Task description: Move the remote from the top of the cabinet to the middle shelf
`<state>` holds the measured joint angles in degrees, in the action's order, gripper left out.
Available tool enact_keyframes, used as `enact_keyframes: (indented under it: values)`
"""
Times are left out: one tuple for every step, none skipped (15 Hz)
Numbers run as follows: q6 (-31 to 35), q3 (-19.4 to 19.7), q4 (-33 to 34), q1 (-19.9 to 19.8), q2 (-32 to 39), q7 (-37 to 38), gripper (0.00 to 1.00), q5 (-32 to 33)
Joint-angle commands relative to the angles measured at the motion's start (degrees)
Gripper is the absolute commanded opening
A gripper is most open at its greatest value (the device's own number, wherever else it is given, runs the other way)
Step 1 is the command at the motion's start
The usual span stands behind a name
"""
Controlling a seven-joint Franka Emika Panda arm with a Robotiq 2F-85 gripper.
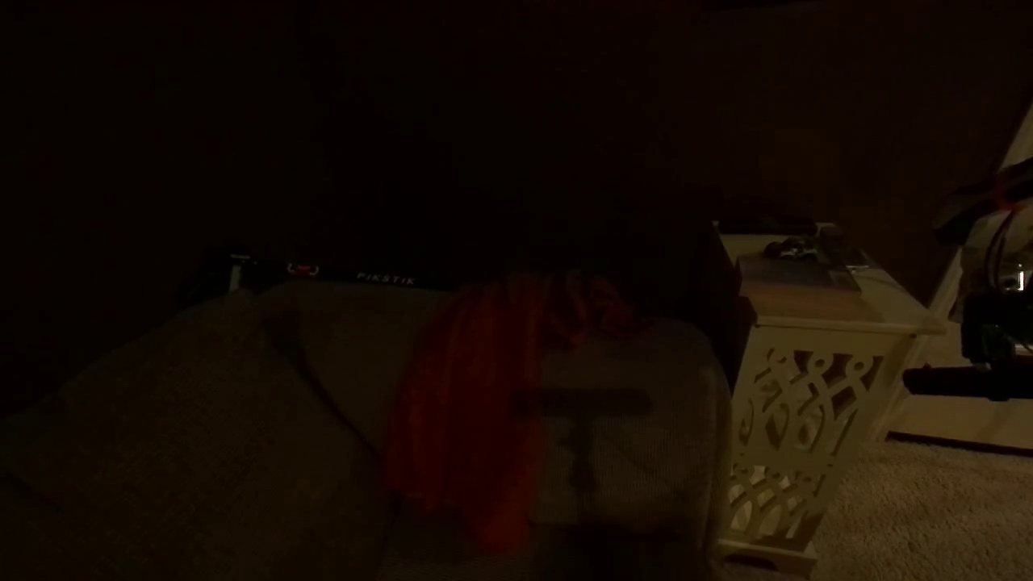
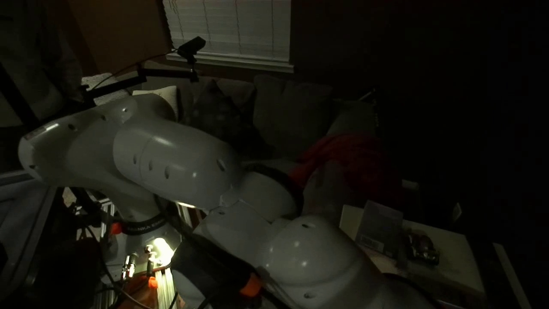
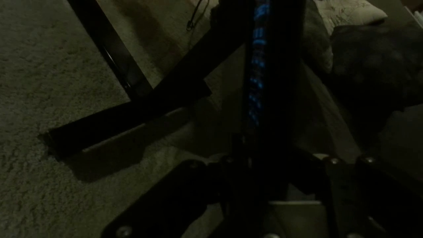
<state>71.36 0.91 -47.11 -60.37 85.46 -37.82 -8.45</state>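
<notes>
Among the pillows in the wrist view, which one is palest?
The cream pillow at the top edge; the dark pillow below it and the grey pillow are darker.

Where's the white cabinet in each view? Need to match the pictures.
In an exterior view: white cabinet at the right, lattice panel showing, right of the red cloth.
In an exterior view: cabinet at lower right, seen from above, below and right of the cloth.
Wrist view: not visible.
Shared landmark: the red cloth, in both exterior views, not seen in the wrist view.
</notes>
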Motion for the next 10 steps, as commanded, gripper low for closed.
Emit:
enact_keyframes:
  values:
    - [4.29, -3.58, -4.33, -3.34, -1.24, -2.01, 0.07, -5.75]
    - [5.37, -4.41, -5.09, -4.17, -1.14, -2.72, 0.07, -7.26]
    - [5.94, -5.24, -5.68, -4.95, -0.99, -3.03, 0.07, -8.79]
    - [5.42, -6.01, -4.71, -5.51, 0.04, -3.21, 0.07, -9.89]
    - [5.21, -6.52, -5.39, -5.94, 0.08, -3.76, 0.07, -10.88]
    - [4.85, -6.85, -5.68, -6.19, 0.21, -4.18, 0.07, -11.51]
    - [5.30, -6.93, -5.92, -6.22, 0.34, -4.54, 0.07, -11.96]
    - [5.89, -6.79, -6.29, -6.08, 0.42, -4.73, 0.07, -12.16]
    - [7.63, -6.45, -6.71, -5.76, 0.46, -4.63, 0.07, -12.28]
    - [9.43, -6.16, -7.20, -5.46, 0.54, -4.24, 0.07, -12.39]
